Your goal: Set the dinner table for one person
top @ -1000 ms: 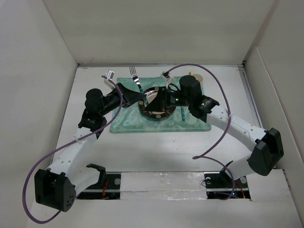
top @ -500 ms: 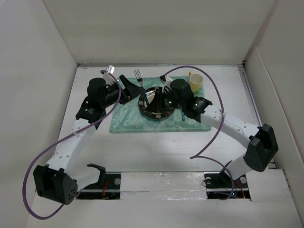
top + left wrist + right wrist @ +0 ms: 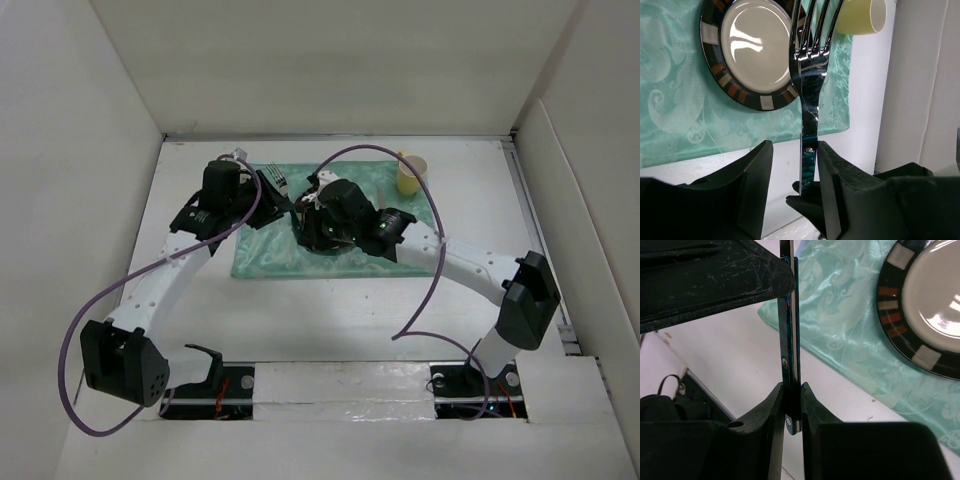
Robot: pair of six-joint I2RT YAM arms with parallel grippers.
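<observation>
- The right gripper (image 3: 793, 387) was clamped tight on the teal handle end of a shiny steel fork (image 3: 790, 340), its two black fingers pressed against the thin handle, seen edge-on in the right wrist view.
- The left gripper (image 3: 794, 150) stood with its jaws parted around the same fork (image 3: 809, 100). The shaft ran close along one black finger (image 3: 832, 190), with a clear gap to the other.
- From above, the two grippers met over the far left part of a shiny mint-green cloth placemat (image 3: 270, 255), the left gripper (image 3: 272, 195) beside the right gripper (image 3: 303, 212). The fork's tines (image 3: 282, 180) showed between them.
- The large flat matte white dinner table (image 3: 340, 310) filled the walled work area in front of both arm bases, carrying the placemat near its far middle.
- A round plate (image 3: 747, 40) with a cream centre and a black rim set with red, brown and white blocks lay on the placemat (image 3: 670, 115). From above it was mostly hidden beneath the right arm.
- A pale yellow cup (image 3: 411, 173) stood upright at the placemat's far right corner, well apart from both grippers. Whether it rested on the cloth or the dinner table could not be told.
</observation>
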